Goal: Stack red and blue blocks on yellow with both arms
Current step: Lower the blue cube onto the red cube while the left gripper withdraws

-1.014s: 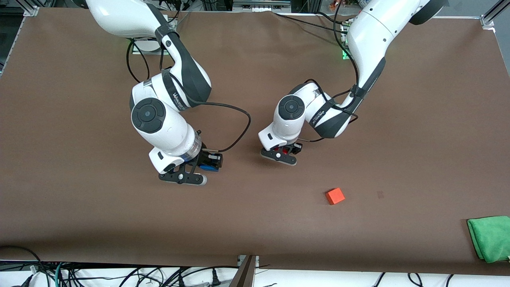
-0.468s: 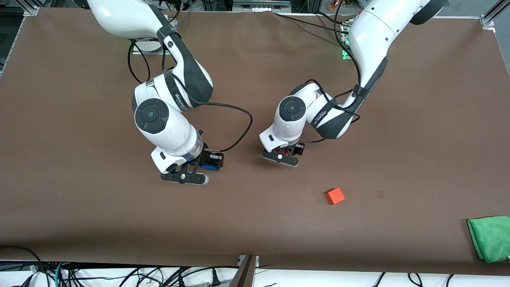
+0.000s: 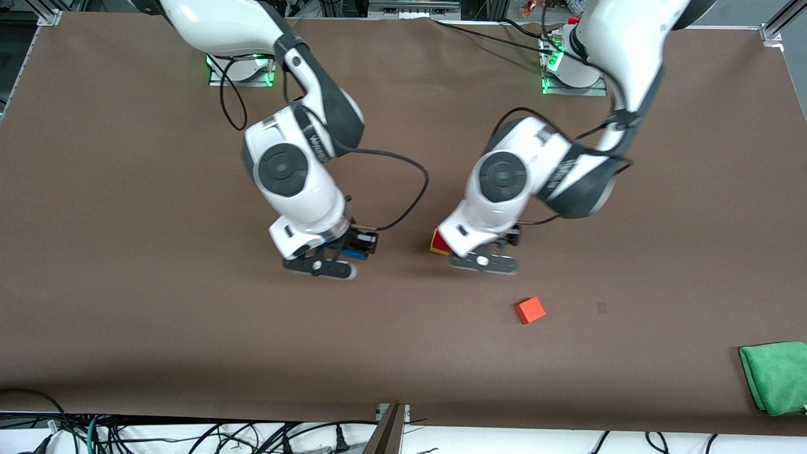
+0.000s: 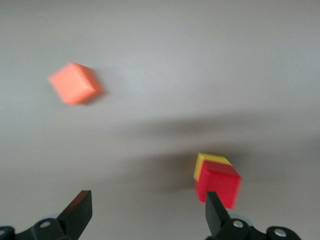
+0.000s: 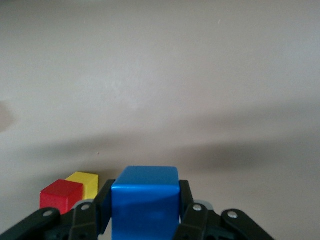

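Right gripper (image 5: 145,220): its fingers (image 5: 186,200) are pinching the blue block (image 5: 145,202), one finger pressed against each side face. The block is held clear of the bench (image 3: 126,328), over bare surface toward the right arm's end, and shows in the front view as a blue sliver (image 3: 357,253) under the wrist.

Left gripper (image 4: 150,220): fingers (image 4: 80,210) spread wide and holding nothing, up over the bench. The red block (image 4: 218,184) sits on the yellow block (image 4: 207,162), the stack standing on the bench just beside one fingertip and outside the gap between the fingers. In the front view the stack (image 3: 437,242) shows at the edge of the left arm's wrist, partly hidden by it.

Seen from the right wrist, red (image 5: 61,195) and yellow (image 5: 86,183) lie off to one side of the pinched blue block, apart from it.

An orange cube (image 3: 530,310) rests alone on the bench, nearer the front camera than the stack. A green cloth (image 3: 775,375) lies at the left arm's end
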`<control>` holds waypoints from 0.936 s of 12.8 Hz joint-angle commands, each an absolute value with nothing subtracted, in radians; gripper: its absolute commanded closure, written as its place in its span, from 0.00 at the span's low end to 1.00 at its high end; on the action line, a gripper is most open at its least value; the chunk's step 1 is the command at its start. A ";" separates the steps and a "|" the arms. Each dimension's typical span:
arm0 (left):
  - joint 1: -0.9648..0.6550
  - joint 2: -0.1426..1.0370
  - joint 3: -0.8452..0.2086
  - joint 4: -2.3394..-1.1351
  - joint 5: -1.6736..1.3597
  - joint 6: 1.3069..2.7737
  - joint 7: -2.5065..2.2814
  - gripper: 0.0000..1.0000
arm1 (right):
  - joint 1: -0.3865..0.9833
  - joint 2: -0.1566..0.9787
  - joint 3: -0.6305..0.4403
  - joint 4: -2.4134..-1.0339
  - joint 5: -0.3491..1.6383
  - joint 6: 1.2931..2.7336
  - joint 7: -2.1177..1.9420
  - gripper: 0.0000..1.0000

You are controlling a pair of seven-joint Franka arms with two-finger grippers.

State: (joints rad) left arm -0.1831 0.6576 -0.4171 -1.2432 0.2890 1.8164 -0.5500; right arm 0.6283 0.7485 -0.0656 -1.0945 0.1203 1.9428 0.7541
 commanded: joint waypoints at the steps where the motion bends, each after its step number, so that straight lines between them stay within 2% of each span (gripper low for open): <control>1: -0.072 0.539 -0.428 -1.249 0.264 1.755 -0.542 0.00 | 0.681 0.773 -0.071 -1.075 0.101 1.979 0.889 0.79; 3: -0.023 0.468 -0.431 -1.244 0.264 1.692 -0.471 0.00 | 0.725 0.793 -0.069 -1.071 0.101 2.029 1.009 0.79; 5: 0.047 0.413 -0.433 -1.244 0.253 1.596 -0.321 0.00 | 0.791 0.825 -0.071 -1.069 0.101 2.147 1.186 0.79; 9: 0.248 0.324 -0.422 -1.250 0.079 1.522 -0.109 0.00 | 0.873 0.925 -0.087 -1.020 0.078 2.295 1.368 0.78; 11: 0.250 0.263 -0.388 -1.279 0.075 1.441 -0.101 0.00 | 0.884 0.927 -0.091 -1.022 0.060 2.293 1.378 0.77; 12: 0.214 0.230 -0.326 -1.325 0.063 1.443 -0.104 0.00 | 0.884 0.923 -0.091 -1.022 0.051 2.281 1.374 0.77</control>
State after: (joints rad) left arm 0.2593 0.3165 -0.3913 -1.2311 0.0935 1.4534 -0.1143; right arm 0.8812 0.9116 -0.0786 -1.0691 0.0739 2.3042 1.3528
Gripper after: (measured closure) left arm 0.000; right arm 0.449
